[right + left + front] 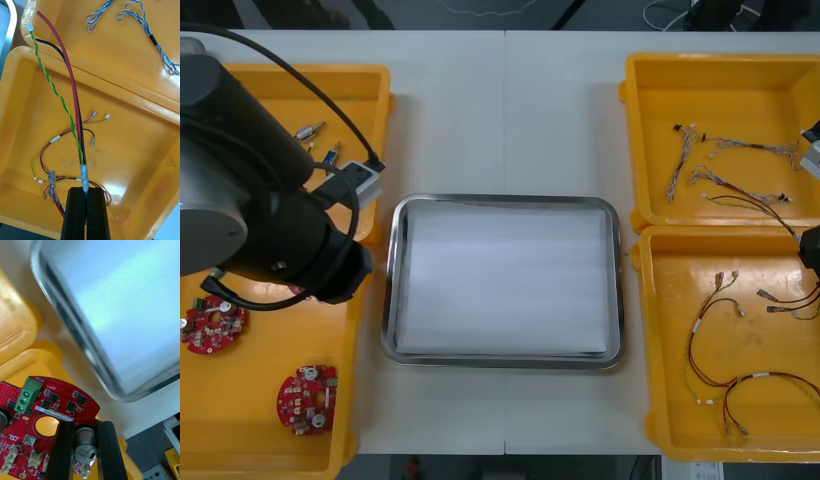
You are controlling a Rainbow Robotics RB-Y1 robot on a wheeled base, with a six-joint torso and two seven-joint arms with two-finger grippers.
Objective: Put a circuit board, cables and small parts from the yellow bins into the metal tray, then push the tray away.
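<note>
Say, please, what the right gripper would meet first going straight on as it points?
Probably the yellow bin's floor, near red and yellow cables. The right gripper, above it, grips a cable; the left gripper holds a circuit board near the metal tray.

Light table (pixel 500 110), seen from above. A metal tray (pixel 392 280), white inside, is lying flat at its centre. The far left yellow bin (pixel 375 100) and near left yellow bin (pixel 250 440) are sitting beside the tray's left; the far right yellow bin (pixel 635 130) and near right yellow bin (pixel 650 400) are sitting edge to edge beside its right.
</note>
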